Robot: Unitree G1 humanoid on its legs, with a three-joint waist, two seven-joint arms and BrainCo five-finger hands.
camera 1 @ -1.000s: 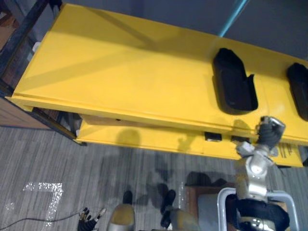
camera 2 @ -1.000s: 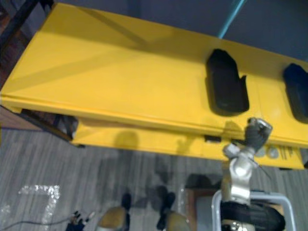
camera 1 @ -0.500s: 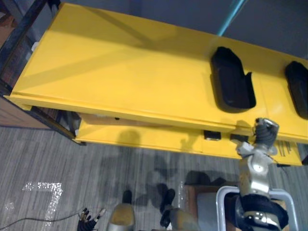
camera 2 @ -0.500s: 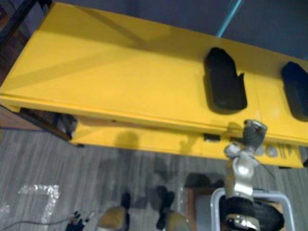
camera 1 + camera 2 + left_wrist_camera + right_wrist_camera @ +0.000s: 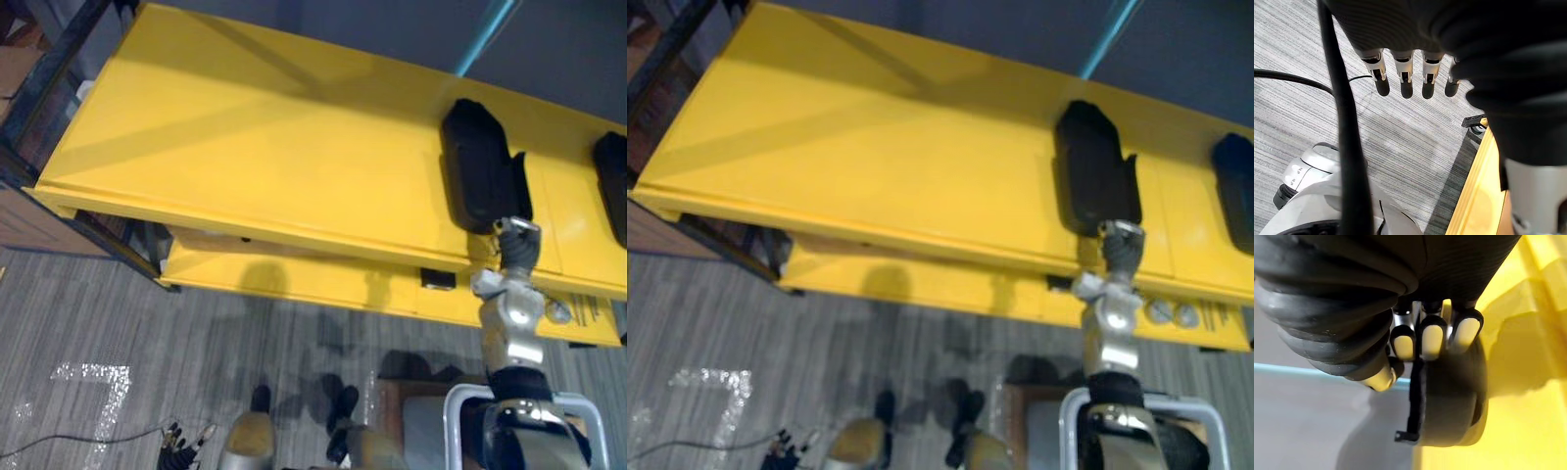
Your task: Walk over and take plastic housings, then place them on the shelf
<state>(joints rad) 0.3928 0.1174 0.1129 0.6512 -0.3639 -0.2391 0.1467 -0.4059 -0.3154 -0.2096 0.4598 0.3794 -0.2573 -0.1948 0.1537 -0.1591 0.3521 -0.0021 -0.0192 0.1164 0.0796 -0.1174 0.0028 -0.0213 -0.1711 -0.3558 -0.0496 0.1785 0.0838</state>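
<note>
Two black plastic housings lie on the yellow table (image 5: 265, 137): one (image 5: 480, 176) right of centre and one (image 5: 612, 186) at the right edge. My right hand (image 5: 514, 245) reaches over the table's front edge and sits at the near end of the first housing. In the right wrist view its fingers (image 5: 1431, 340) are curled, with the housing (image 5: 1449, 401) just past the tips and nothing held. My left hand (image 5: 1405, 78) hangs over the grey floor beside the table's edge, its fingers straight.
A lower yellow shelf (image 5: 313, 279) juts out under the tabletop. A dark rack (image 5: 49, 88) stands at the table's left end. A blue pole (image 5: 485, 34) rises behind the table. A silver frame (image 5: 460, 411) is at the bottom right, and a glittery mark (image 5: 98, 392) is on the floor.
My right hand has moved forward from above the table's front edge to the near end of the housing. The camera has shifted slightly.
</note>
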